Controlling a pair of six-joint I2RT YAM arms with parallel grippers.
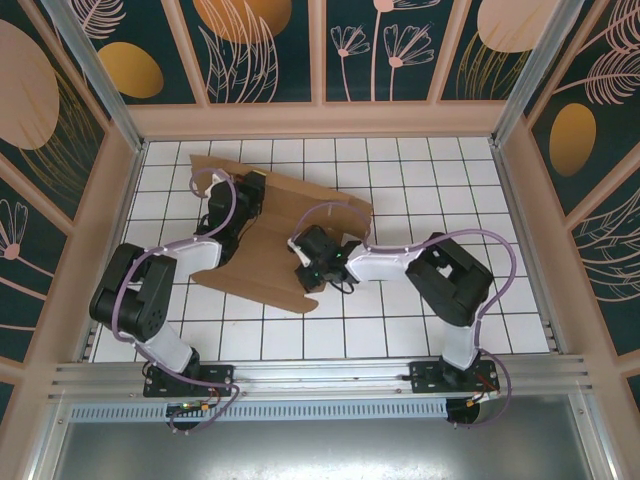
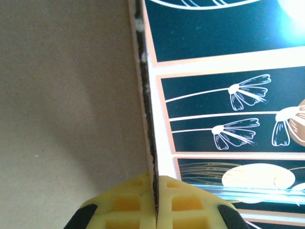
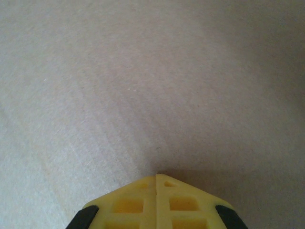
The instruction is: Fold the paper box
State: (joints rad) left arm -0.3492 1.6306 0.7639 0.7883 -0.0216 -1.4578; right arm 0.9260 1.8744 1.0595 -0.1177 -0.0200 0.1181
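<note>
White tiled table [image 1: 420, 320] carried the paper box [image 1: 300, 205]. Left gripper [image 2: 156, 191] clamped its edge. Right gripper [image 3: 156, 183] fingers met, tips against its face.

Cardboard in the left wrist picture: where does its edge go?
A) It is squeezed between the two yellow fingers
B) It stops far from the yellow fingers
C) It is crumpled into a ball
A: in the left wrist view the thin dark edge of the cardboard runs straight down into the left end effector, whose two yellow fingers are closed tight on it.
</note>
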